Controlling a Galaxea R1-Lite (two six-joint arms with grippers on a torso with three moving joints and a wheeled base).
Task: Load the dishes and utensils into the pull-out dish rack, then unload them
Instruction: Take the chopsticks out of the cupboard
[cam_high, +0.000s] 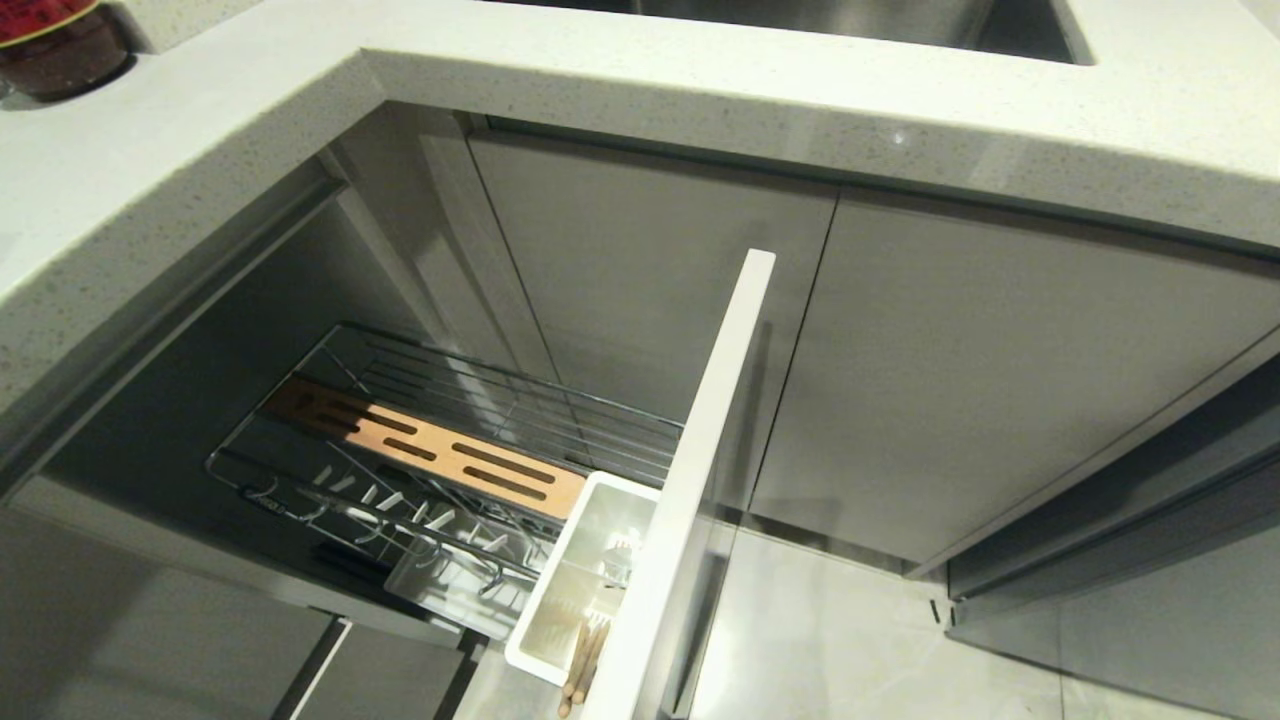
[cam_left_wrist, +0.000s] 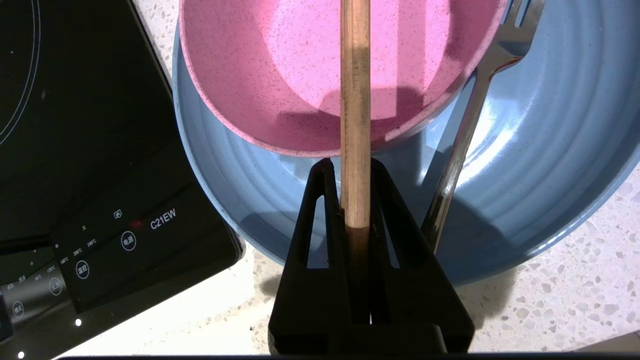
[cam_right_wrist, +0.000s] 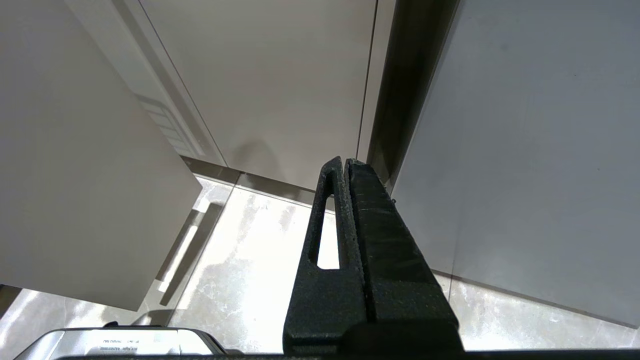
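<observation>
**A:** So where do you stand on loading?

**B:** Early. Your left gripper (cam_left_wrist: 355, 172) is clamped on 1 wooden chopstick (cam_left_wrist: 355, 115), held above the pink bowl (cam_left_wrist: 300, 65), which sits on the blue plate (cam_left_wrist: 540, 165) on the counter (cam_left_wrist: 575, 300), beside the black cooktop (cam_left_wrist: 90, 140). The fork (cam_left_wrist: 465, 150) leans on the plate too.

**A:** And the rack?

**B:** The pull-out dish rack (cam_high: 470, 440) is drawn out under the counter's corner. Its plate prongs hold nothing; in its white utensil cup (cam_high: 585, 580) you can see something wooden, seemingly chopsticks (cam_high: 582, 660).

**A:** The other arm?

**B:** Your right gripper (cam_right_wrist: 346, 165) is parked low by the cabinet fronts, jaws pressed together, holding nothing. Plate, bowl and fork remain, then unloading.
</observation>
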